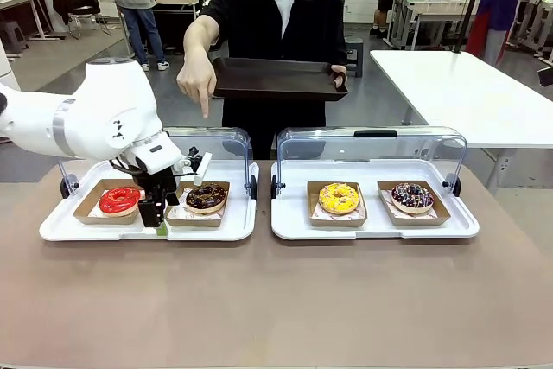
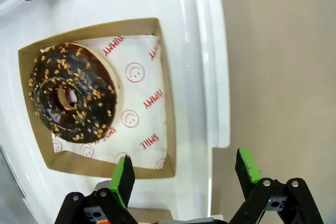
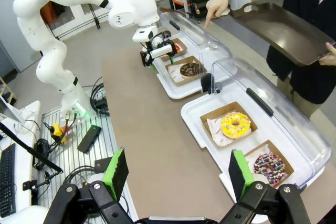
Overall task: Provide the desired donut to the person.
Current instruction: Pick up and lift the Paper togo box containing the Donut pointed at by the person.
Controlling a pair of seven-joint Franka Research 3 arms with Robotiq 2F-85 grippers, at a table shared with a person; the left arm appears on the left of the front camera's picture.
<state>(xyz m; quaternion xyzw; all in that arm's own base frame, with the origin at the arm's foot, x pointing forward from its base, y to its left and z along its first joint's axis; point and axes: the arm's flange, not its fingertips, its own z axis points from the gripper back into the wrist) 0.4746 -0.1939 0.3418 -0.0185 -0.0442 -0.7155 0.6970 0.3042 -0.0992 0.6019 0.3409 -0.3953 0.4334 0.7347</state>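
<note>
The person (image 1: 276,15) stands across the table, holding a dark serving tray (image 1: 276,78) in one hand. The other hand (image 1: 197,84) points down at the chocolate nut-topped donut (image 1: 206,197). That donut (image 2: 71,94) lies on printed paper in a brown card tray. My left gripper (image 1: 152,210) hangs open over the left white tray (image 1: 147,229), between the red donut (image 1: 119,200) and the chocolate one. In the left wrist view its gripper (image 2: 186,170) is empty, beside the card tray's corner. My right gripper (image 3: 177,174) is open and empty, high above the table's end.
The right white tray (image 1: 376,229) holds a yellow donut (image 1: 339,198) and a dark sprinkled donut (image 1: 412,196). Both trays have clear lids (image 1: 371,140) raised at the back. Bare brown table lies in front. A white table (image 1: 471,92) stands at the far right.
</note>
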